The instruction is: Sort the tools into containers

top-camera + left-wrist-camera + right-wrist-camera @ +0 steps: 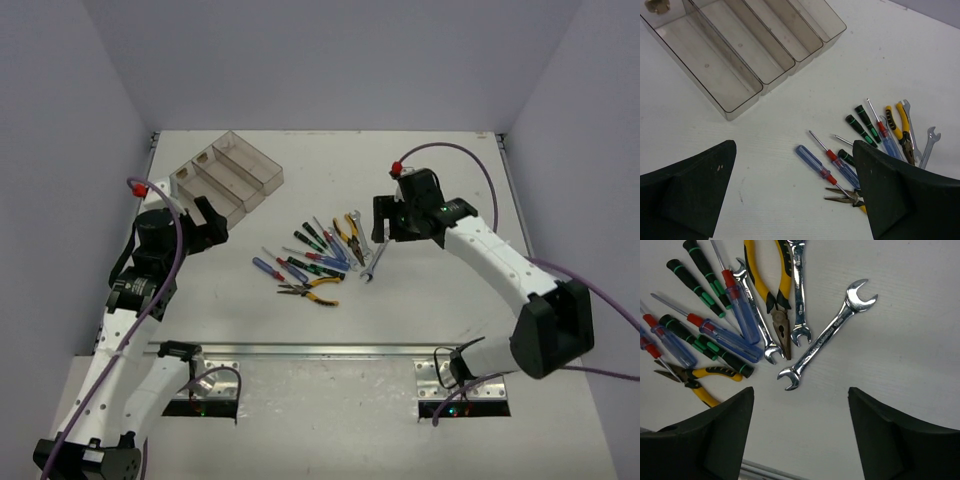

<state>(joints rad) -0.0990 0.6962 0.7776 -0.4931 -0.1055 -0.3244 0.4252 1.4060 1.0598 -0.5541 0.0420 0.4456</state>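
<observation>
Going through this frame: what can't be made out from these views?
Left wrist: brownish item at the end bin, cut off by the top edge, unidentifiable.
Left wrist: lower pliers partly hidden behind the left gripper finger.
Right wrist: blue screwdrivers cut off by the left edge.
Top: wrenches too small to count.

Left gripper (792, 160), fingers (690, 190) spread wide, hangs above a white table (790, 107); clear containers (745, 105) at upper left, screwdrivers (812, 162), yellow-handled pliers (900, 125) and wrenches (929, 145) clustered lower right
</observation>
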